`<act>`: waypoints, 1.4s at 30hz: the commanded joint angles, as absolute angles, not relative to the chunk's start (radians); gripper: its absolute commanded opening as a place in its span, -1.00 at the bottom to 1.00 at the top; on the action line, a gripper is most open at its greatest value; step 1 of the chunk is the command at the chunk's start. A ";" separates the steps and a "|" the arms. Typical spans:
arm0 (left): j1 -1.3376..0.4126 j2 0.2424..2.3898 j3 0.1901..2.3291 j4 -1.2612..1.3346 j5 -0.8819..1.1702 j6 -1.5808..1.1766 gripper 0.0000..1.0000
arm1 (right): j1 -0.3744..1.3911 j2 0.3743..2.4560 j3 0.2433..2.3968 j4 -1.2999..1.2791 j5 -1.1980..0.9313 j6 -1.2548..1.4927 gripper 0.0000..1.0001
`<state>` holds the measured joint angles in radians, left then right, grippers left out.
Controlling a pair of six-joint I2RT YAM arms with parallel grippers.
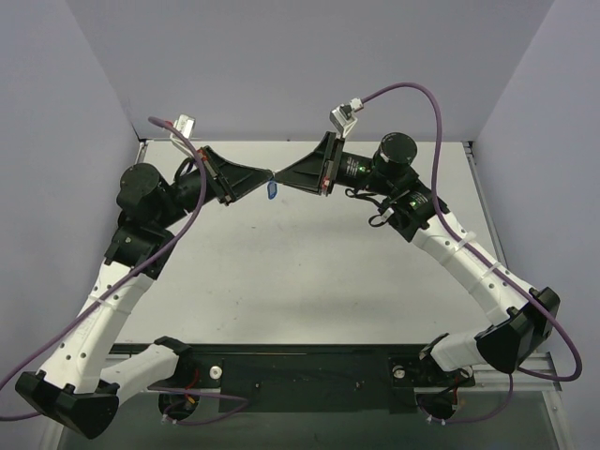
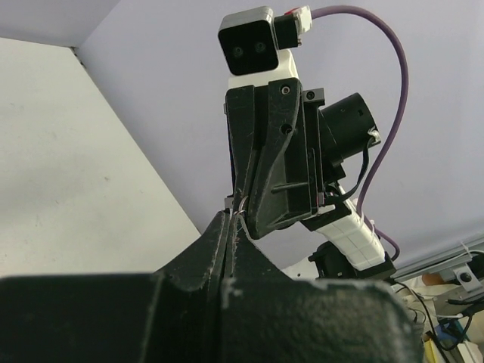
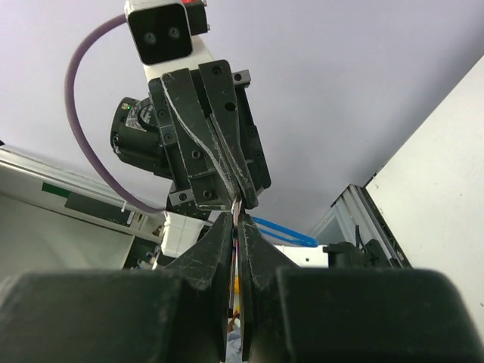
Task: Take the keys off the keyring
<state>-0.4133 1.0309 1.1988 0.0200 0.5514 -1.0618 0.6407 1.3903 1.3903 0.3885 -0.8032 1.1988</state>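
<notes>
1. Clearly, the keyring [image 1: 272, 189] is up in the air, above the bench [image 1: 309, 281]. Its blue tag hangs free just under the spot where both tools meet.
2. The key is too small to make out.
3. The left tool [image 1: 267, 177] has its fingers pressed together. In the left wrist view a thin bright wire of the ring comes out at their tips.
4. The right tool [image 1: 278, 175] is closed too, tip against tip with the left one. A thin sliver sits between its fingers, but I cannot tell what it is.
5. Both arms reach toward the far middle of the bench.
</notes>
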 commanded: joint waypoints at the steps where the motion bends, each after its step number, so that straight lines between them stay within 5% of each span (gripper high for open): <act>1: -0.431 1.048 1.276 -0.075 0.681 -0.980 -1.00 | 0.657 1.371 1.402 0.430 -0.890 1.175 -1.00; 42: -0.431 1.038 1.350 -0.262 0.965 -0.854 -1.00 | 0.643 1.450 1.505 0.215 -1.143 1.025 -1.00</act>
<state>-0.4110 1.0344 1.3010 -0.2592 0.8585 -0.8677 0.6365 1.4242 1.4593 0.1841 -1.1587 1.0451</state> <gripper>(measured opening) 0.017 0.006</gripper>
